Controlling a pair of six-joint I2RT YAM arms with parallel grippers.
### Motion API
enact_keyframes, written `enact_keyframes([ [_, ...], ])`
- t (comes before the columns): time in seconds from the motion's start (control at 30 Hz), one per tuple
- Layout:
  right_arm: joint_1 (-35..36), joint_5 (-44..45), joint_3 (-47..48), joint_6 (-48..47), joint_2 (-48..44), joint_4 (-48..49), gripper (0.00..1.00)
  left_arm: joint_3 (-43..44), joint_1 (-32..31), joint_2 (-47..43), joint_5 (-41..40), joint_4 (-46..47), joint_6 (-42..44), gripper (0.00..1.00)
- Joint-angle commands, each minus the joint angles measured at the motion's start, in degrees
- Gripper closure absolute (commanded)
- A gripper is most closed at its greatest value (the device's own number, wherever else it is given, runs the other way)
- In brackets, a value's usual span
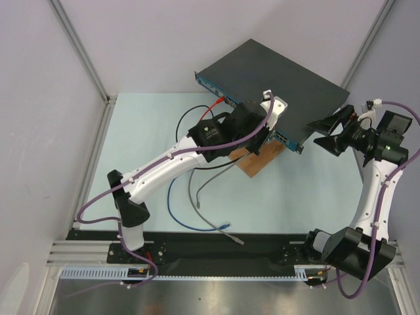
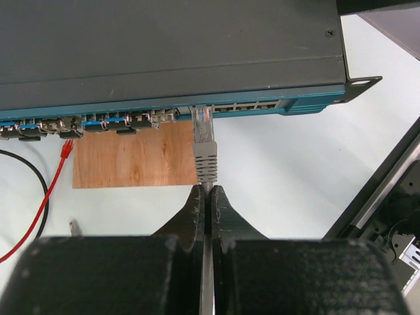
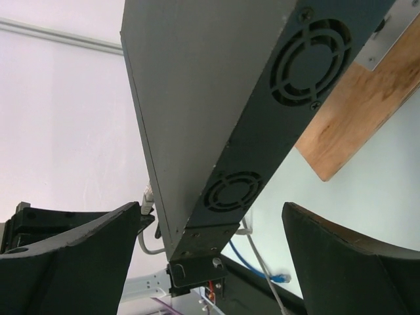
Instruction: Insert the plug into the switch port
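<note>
The plug is gripped at the base of its grey boot by the closed left gripper, with its clear tip at a socket in the blue front strip of the switch. The switch is propped on a wooden board, far and right of centre on the table. The right gripper is spread wide around the switch's right end.

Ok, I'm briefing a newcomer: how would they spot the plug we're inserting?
Find the large black switch and its blue front strip. At the strip stands the plug, pinched by the left gripper. It has a grey boot and clear tip; the red plug nearby is unheld.
</note>
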Motion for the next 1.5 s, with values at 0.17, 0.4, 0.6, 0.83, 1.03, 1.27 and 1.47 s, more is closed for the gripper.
enact_keyframes([
  [0.17,3.09,-2.34,-4.19,9.51,-2.47,12.46,0.07,3.31,-0.25,1.86,-0.98,-1.16,0.7,1.0],
  [0.4,5.38,-1.2,-6.48,11.27,-3.52,14.49,0.18,6.81,0.63,3.18,-2.13,-1.16,1.67,1.0],
  [0.6,6.7,-0.41,-7.36,11.19,-3.79,15.29,0.39,9.45,1.07,4.67,-2.48,-1.68,2.46,1.0],
  [0.83,8.19,0.12,-7.88,11.98,-3.52,16.34,0.68,11.39,1.07,6.52,-4.68,-1.51,3.78,1.0],
  [1.03,9.51,0.47,-8.24,12.33,-3.0,17.13,0.89,11.74,1.07,7.05,-5.38,1.47,5.09,1.0],
  [1.27,10.13,0.64,-10.26,13.3,-3.87,18.8,1.0,13.32,1.69,8.28,-4.5,5.08,5.36,1.0],
  [1.47,10.66,0.21,-11.48,13.56,-4.93,19.07,1.0,13.41,2.39,9.07,-3.71,10.35,6.24,1.0],
])
